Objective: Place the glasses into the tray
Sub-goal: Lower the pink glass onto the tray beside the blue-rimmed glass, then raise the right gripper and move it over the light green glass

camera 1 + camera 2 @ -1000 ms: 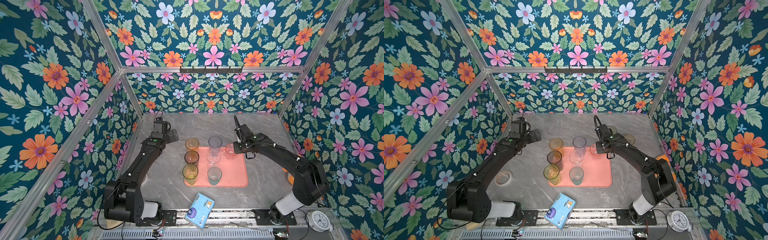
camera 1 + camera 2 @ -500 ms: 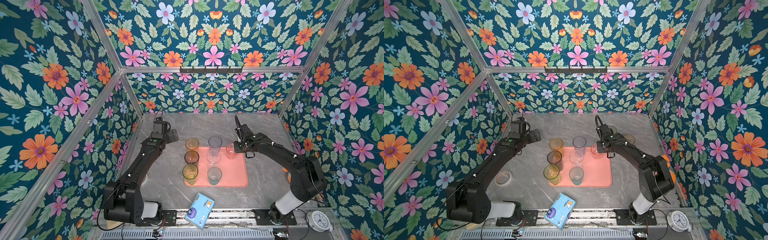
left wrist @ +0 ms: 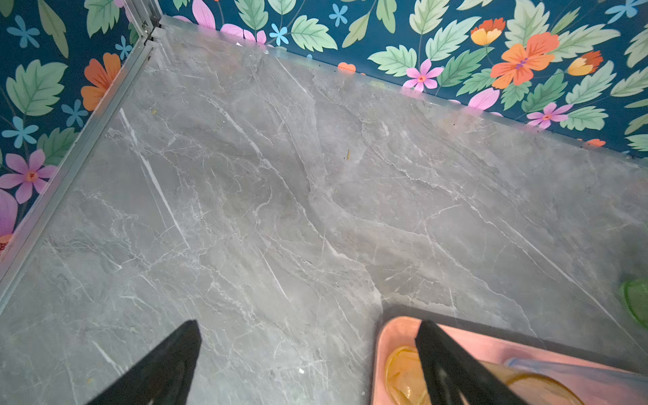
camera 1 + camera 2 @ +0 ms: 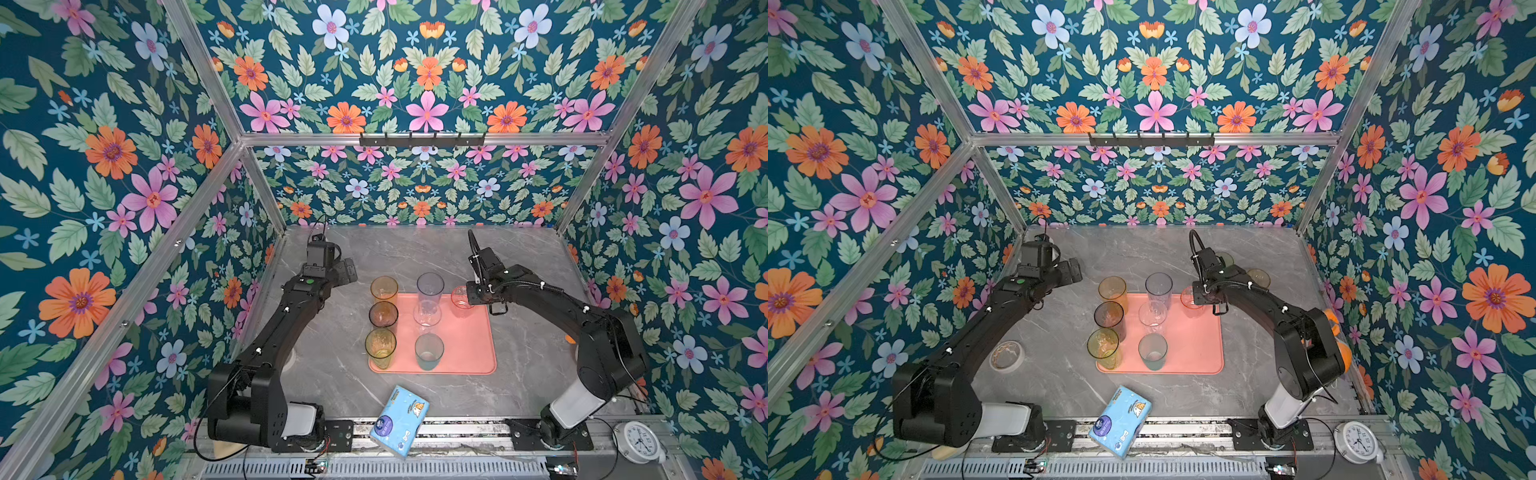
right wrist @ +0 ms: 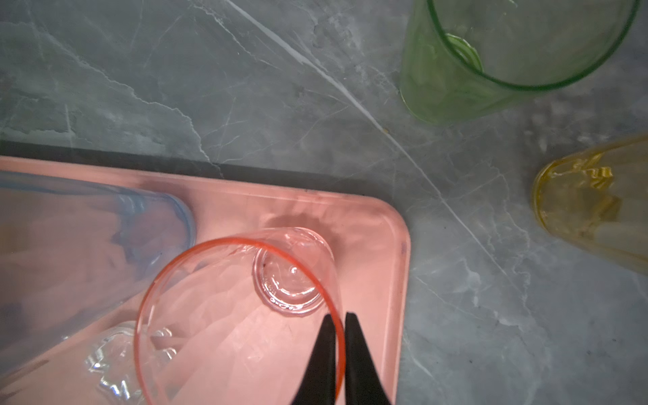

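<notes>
Seven translucent glasses [image 4: 429, 352], round and tapered, upright on tray [image 4: 469, 345]: flat salmon-pink plastic, rounded corners, low rim, centre of both top views. Pink glass [image 5: 228, 315] at tray's upper right corner; right gripper [image 5: 339, 317] fingers narrow, pinching its thin rim. Left gripper [image 3: 308, 324] fingers wide, empty. Green glass [image 5: 491, 63] and yellow glass [image 5: 596, 210] off tray on grey veined marble tabletop [image 4: 395, 249]. Floral walls [image 4: 124, 166] all round.

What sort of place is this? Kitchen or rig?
Most likely a robot data-collection cell, not a kitchen: two black robot arms bolted to a front rail, aluminium-framed walls in floral wallpaper boxing in a grey marble-look tabletop, and translucent tinted tumblers staged on a flat salmon-pink tray.
</notes>
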Motion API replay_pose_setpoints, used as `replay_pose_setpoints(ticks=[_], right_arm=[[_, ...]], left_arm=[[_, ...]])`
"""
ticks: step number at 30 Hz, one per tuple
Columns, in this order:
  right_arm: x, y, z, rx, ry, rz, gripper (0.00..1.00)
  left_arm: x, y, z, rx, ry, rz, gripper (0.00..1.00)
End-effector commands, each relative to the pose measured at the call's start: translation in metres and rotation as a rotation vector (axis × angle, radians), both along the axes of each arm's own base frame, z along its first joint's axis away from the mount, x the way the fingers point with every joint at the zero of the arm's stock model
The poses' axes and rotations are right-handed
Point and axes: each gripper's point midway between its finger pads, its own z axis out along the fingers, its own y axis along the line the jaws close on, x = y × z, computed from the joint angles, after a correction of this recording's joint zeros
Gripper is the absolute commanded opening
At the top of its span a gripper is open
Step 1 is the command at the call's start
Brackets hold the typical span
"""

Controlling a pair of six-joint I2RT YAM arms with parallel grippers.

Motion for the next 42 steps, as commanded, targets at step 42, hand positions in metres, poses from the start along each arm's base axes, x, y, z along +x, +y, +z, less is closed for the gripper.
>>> replay_pose_setpoints(ticks=[42], right_arm=[[0.088,-0.083,0.077,0.085,0.052,-0.194,0.33]], left_arm=[[-0.003,0.004,0.010,0.012,-0.019,0.007,0.99]])
